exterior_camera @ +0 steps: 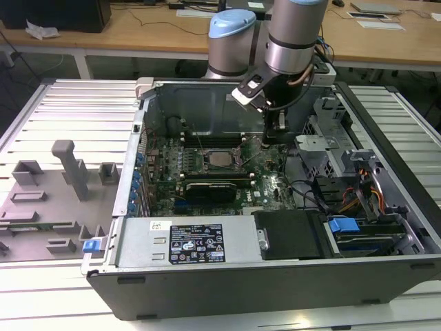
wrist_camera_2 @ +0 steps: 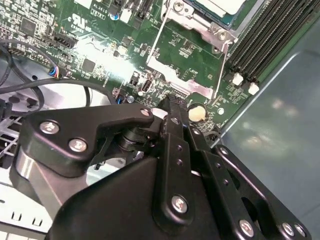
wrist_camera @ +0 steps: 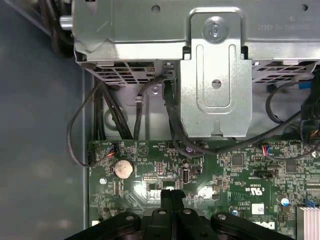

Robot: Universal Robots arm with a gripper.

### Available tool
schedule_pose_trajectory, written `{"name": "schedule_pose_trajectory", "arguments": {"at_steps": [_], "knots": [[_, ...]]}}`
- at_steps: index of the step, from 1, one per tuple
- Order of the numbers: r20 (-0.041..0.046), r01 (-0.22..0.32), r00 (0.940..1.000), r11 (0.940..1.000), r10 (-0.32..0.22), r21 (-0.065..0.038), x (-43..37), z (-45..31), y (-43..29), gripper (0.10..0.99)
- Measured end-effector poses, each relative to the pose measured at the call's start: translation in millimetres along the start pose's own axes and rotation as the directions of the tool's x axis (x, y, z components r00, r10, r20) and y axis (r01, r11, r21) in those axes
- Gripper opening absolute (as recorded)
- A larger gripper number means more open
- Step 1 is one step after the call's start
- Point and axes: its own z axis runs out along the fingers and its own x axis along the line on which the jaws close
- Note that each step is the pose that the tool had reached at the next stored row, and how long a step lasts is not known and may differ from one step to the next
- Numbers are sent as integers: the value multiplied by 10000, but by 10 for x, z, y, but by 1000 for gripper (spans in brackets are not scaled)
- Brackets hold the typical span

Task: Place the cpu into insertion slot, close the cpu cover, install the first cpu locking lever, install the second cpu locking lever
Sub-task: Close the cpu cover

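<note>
Wooden desks (exterior_camera: 138, 31) stand behind a slatted metal bench (exterior_camera: 69, 110) carrying an open computer case (exterior_camera: 275, 283). The arm reaches down into the case, and the gripper (exterior_camera: 270, 140) hangs low over the green motherboard (exterior_camera: 272, 185), on the exterior view's right of the insertion slot (exterior_camera: 207, 158). The cpu (exterior_camera: 222, 159) lies in that slot, its dull silver face up. In the second wrist view the cpu cover (wrist_camera_2: 197, 88) seems swung open off the chip, green board showing through its window, though the angle makes this hard to judge. In both wrist views the gripper's fingers (wrist_camera: 166, 200) are pressed together with nothing between them, their tips just beside a round coin cell (wrist_camera: 123, 169) on the board.
</note>
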Motion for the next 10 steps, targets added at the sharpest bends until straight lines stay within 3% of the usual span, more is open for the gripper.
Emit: {"name": "schedule_pose_trajectory", "arguments": {"at_steps": [3,6,7,8,9,10], "knots": [[-132,-3,9999,10000,3,9,-20,32,3,106],[-150,-2,9999,10000,3,54,-21,35,5,106],[-164,-11,9999,9995,16,304,-21,36,10,106],[-196,-22,9998,9973,36,735,-21,38,19,106],[-210,-28,9998,9953,48,965,-21,39,24,106],[-221,-29,9997,9939,54,1106,-21,40,26,106]]}}
